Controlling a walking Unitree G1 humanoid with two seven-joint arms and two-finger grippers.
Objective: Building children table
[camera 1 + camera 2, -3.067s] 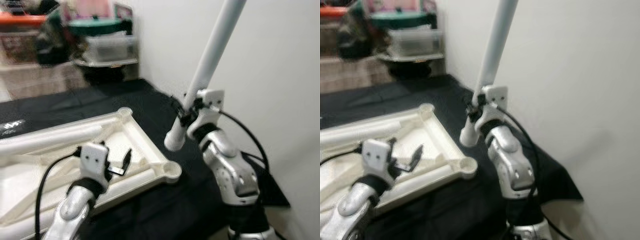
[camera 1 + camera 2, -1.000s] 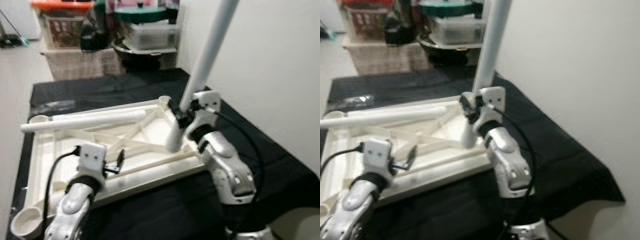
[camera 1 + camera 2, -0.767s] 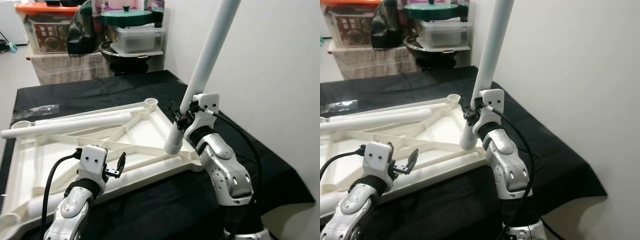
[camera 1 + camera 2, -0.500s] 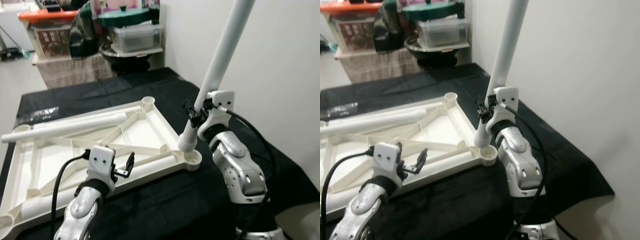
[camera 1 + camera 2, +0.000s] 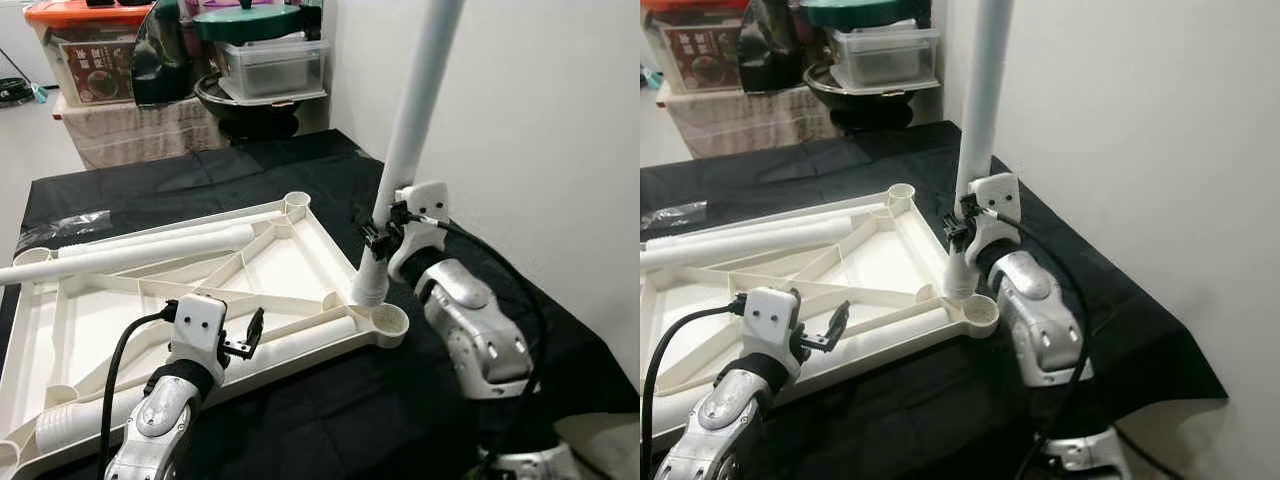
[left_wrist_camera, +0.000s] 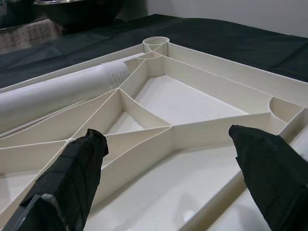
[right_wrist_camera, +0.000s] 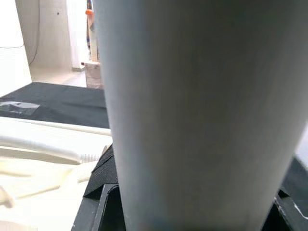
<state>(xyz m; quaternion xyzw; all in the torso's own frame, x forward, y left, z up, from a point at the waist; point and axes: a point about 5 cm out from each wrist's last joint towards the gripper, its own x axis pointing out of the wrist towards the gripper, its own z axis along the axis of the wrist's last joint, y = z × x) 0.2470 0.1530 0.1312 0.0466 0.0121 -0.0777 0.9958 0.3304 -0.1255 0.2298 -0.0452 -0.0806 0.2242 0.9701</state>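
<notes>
No readable text anywhere in my views.

Far beyond my left tool [image 5: 250, 335], a clear storage box with an orange lid [image 5: 88, 62] carries a dark red label [image 5: 85, 78] with pale print on it, but the lettering is too small and soft for me to make out a single word or number. The white plastic tabletop frame [image 5: 300, 262] under my left tool and the white table leg [image 5: 410, 130] in my right tool [image 5: 377, 232] carry no marks that I can read, and neither does the black cloth [image 5: 300, 170] on the bench.
</notes>
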